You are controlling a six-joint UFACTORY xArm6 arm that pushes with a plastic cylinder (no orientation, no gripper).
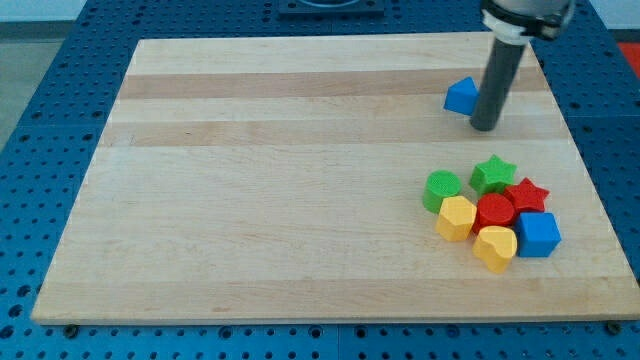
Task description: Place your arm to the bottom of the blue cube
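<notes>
The blue cube (pixel 539 234) sits at the right end of a cluster of blocks near the view's lower right. My rod comes down from the view's top right and my tip (pixel 485 126) rests on the board well above the cluster. It stands just right of a blue triangular block (pixel 461 96), close to or touching it. The tip is up and to the left of the blue cube, about a third of the board's depth away.
The cluster also holds a green cylinder (pixel 441 189), a green star (pixel 493 173), a red star (pixel 526 194), a red cylinder (pixel 494 212), a yellow hexagon-like block (pixel 457 217) and a yellow heart (pixel 495 247). The wooden board's (pixel 300 200) right edge lies just beyond the blue cube.
</notes>
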